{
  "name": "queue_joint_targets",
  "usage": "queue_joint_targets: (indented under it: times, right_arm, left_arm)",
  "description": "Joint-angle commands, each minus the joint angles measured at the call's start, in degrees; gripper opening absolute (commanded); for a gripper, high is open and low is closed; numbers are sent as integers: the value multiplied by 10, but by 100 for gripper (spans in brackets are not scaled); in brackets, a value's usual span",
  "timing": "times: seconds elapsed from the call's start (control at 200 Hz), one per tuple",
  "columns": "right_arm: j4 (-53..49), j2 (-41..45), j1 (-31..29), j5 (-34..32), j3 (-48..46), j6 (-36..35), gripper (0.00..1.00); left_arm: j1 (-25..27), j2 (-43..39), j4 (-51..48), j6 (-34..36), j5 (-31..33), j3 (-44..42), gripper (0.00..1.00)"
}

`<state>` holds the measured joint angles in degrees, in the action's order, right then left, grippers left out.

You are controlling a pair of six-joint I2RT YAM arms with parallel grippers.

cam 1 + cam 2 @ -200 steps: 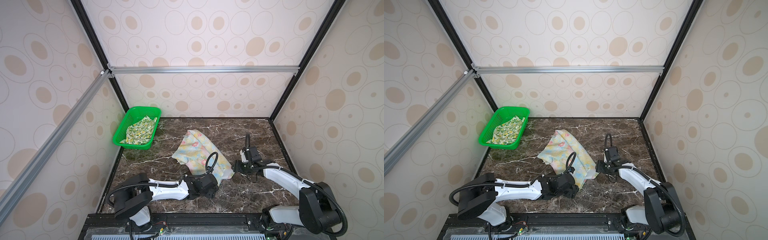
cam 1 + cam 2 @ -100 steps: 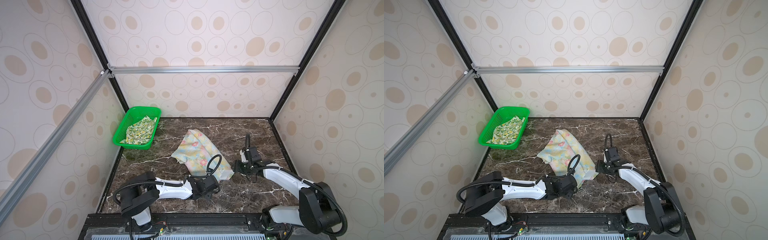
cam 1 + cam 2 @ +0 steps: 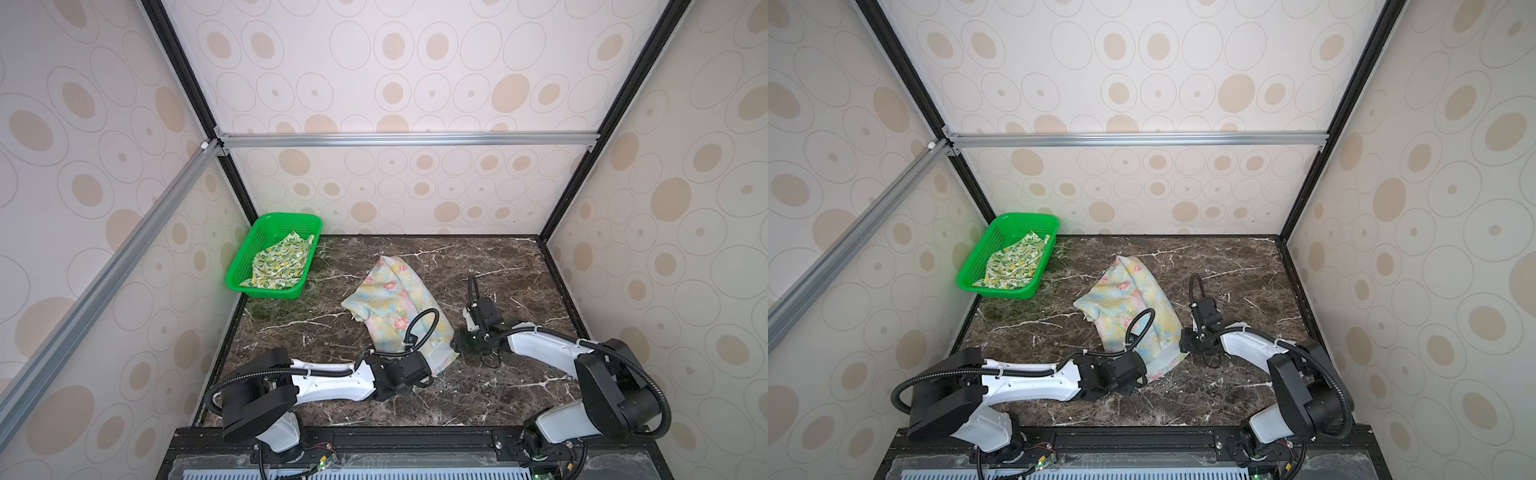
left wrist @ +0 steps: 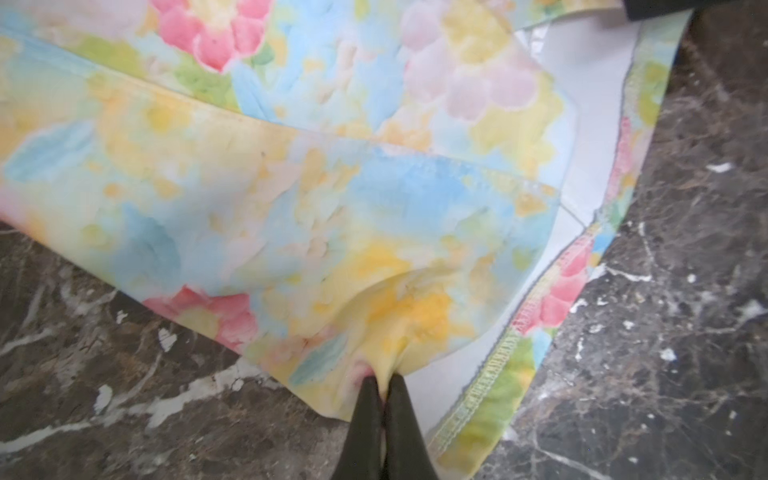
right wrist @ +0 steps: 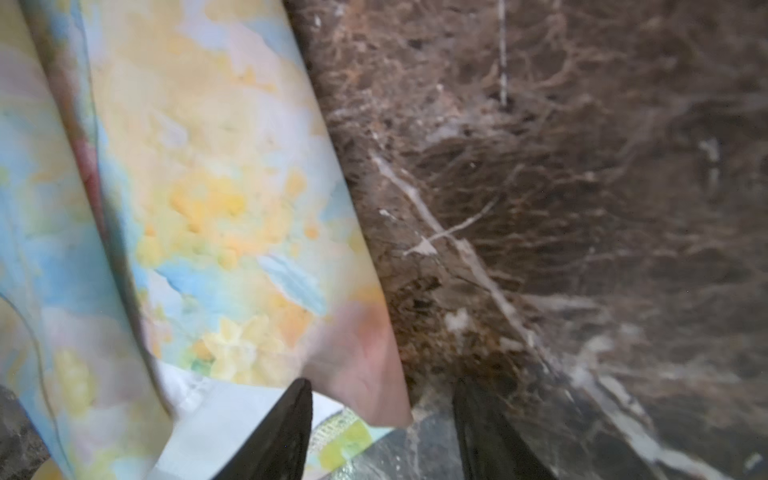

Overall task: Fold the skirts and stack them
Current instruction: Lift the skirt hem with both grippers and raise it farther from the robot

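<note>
Floral skirt [image 3: 395, 307] lies rumpled mid table [image 3: 519, 266]; lemon skirt [image 3: 282, 262] sits in the green basket [image 3: 286, 217], far left. Left gripper [image 4: 384, 376] is pinched tight on the near hem. Right gripper [image 5: 382, 386] is half-spread astride the near-right corner, not yet gripping. Best to catch print plus white lining [image 4: 590, 124], then lift both corners evenly.

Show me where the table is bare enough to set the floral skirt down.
Bare table lies between the green basket and the floral skirt, along the back wall, and in the far right corner. Crowded: the skirt's near hem, where the left end effector pinches it and the right end effector stands open at its corner.
</note>
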<state>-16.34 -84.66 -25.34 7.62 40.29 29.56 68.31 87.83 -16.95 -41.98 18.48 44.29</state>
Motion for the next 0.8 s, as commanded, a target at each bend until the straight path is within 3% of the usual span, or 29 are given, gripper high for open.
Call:
queue_joint_targets:
  times: [0.0,0.145,0.25,0.57,0.795]
  right_arm:
    - [4,-26,-12,7,8,10,48]
    - [6,-35,-19,9,13,8,27]
    - [-5,-26,-19,3,19,2,0]
    - [-78,38,-19,-46,87,-47,0]
    - [-101,68,-16,-86,205,-93,0]
  left_arm:
    - [6,-12,-20,-22,32,-4,0]
    - [6,-7,-43,-20,46,5,0]
    - [5,-13,-72,-21,69,14,0]
    - [-16,-49,-188,-26,175,71,0]
    - [-116,-108,-185,67,298,150,0]
